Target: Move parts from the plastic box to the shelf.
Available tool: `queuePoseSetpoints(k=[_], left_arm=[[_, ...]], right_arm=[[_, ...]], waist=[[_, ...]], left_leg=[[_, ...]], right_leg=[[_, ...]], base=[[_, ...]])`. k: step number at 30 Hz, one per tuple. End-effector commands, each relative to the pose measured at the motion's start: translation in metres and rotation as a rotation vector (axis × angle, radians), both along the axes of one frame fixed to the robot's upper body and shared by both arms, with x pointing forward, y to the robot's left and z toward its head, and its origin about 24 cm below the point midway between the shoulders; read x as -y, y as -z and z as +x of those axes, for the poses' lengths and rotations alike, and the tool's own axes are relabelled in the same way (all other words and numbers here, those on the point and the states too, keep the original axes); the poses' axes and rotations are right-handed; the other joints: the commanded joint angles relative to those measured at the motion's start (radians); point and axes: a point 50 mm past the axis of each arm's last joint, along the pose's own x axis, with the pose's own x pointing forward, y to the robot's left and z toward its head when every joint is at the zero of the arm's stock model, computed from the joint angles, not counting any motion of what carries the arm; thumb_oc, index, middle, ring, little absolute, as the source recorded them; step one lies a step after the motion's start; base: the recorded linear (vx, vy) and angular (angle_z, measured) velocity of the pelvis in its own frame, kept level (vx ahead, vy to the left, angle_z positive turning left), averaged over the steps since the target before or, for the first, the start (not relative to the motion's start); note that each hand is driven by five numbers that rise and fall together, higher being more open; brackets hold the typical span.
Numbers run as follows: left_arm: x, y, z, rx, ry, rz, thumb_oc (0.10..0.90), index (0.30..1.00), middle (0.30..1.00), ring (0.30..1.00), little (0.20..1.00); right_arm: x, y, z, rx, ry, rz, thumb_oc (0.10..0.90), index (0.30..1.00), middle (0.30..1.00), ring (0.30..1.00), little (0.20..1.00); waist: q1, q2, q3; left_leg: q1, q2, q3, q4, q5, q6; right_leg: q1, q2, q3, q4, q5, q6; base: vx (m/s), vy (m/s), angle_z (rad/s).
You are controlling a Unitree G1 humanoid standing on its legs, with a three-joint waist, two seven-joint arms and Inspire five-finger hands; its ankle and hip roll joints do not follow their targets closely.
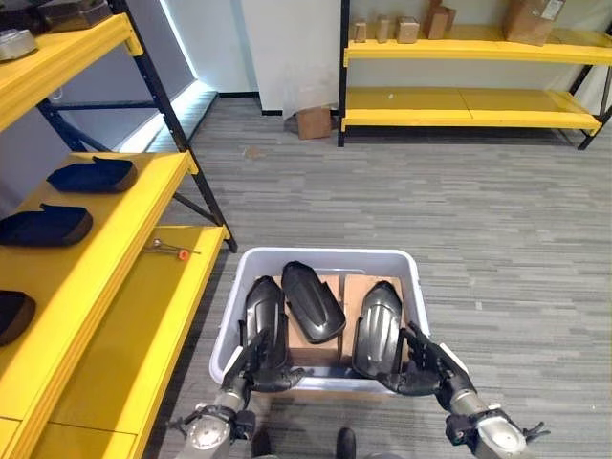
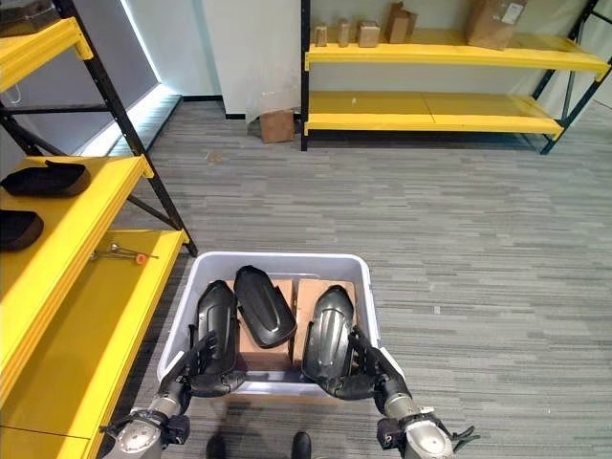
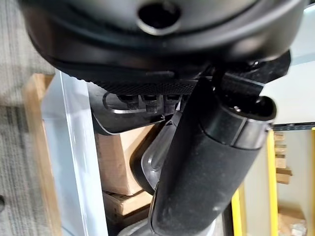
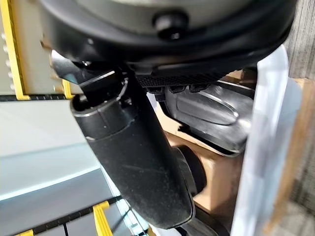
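A white plastic box [image 1: 325, 254] stands on a brown support right in front of me, with three black shell-shaped parts lying on cardboard blocks inside it. My left hand [image 1: 251, 363] reaches over the near rim, its fingers and thumb [image 3: 206, 162] spread open by the near end of the left part [image 1: 266, 311]. On the other side, my right hand [image 1: 432, 368] is held open the same way, thumb [image 4: 133, 157] included, by the right part [image 1: 380, 325]. The middle part [image 1: 312, 301] lies untouched, leaning between the two. The yellow shelf [image 1: 143, 316] runs along my left.
Three similar dark parts [image 1: 93, 175] lie on the left shelf's middle level, and a small screwdriver [image 1: 172, 251] on its lowest board. A second yellow shelf [image 1: 469, 105] with cardboard boxes stands at the far wall, with a carton [image 1: 313, 121] on the floor beside it.
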Motion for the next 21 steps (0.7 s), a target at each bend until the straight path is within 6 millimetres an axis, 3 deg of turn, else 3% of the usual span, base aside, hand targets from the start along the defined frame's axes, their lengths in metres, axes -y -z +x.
queuePoseSetpoints(k=[1, 8, 12, 19, 21], left_arm=[[0.004, -0.036, 0.027, 0.224, 0.039, -0.019, 0.9, 1.0, 1.0, 1.0, 1.0], [-0.006, -0.041, 0.029, 0.239, 0.039, 0.022, 0.9, 1.0, 1.0, 1.0, 1.0], [-0.006, -0.041, 0.028, 0.238, 0.042, 0.023, 0.9, 1.0, 1.0, 1.0, 1.0], [-0.002, -0.042, 0.025, 0.233, 0.093, 0.015, 0.9, 1.0, 1.0, 1.0, 1.0], [-0.002, -0.047, 0.028, 0.253, 0.102, 0.013, 0.9, 1.0, 1.0, 1.0, 1.0]], right_arm=[[-0.001, -0.038, 0.015, 0.231, 0.0, 0.044, 0.9, 1.0, 1.0, 1.0, 1.0], [-0.004, -0.046, 0.019, 0.274, -0.005, 0.026, 0.9, 1.0, 1.0, 1.0, 1.0], [-0.001, -0.05, 0.021, 0.298, -0.016, -0.038, 0.9, 1.0, 1.0, 1.0, 1.0], [0.013, -0.08, 0.04, 0.445, -0.04, -0.287, 0.9, 1.0, 1.0, 1.0, 1.0], [0.015, -0.094, 0.052, 0.517, -0.086, -0.449, 0.9, 1.0, 1.0, 1.0, 1.0]], waist=[[0.004, 0.005, -0.055], [0.005, -0.003, -0.066], [0.003, -0.004, -0.066], [0.005, -0.008, -0.053], [0.014, -0.008, -0.033]], left_leg=[[0.058, -0.037, 0.049, 0.031, 0.026, 0.037], [0.125, -0.103, 0.098, -0.003, -0.035, 0.093], [0.131, -0.111, 0.109, -0.006, -0.042, 0.099], [0.12, -0.109, 0.107, -0.006, -0.051, 0.099], [0.099, -0.104, 0.102, -0.006, -0.042, 0.096]], right_leg=[[-0.01, -0.132, 0.014, 0.062, -0.049, 0.154], [-0.028, -0.187, 0.073, 0.089, -0.03, 0.194], [-0.035, -0.194, 0.081, 0.095, -0.028, 0.202], [-0.045, -0.201, 0.064, 0.068, -0.023, 0.214], [-0.064, -0.2, 0.059, 0.064, -0.018, 0.212]], base=[[0.15, 0.199, -0.33], [0.09, 0.177, -0.29], [0.03, 0.057, -0.1], [0.0, 0.002, -0.01], [-0.09, -0.031, 0.0]])
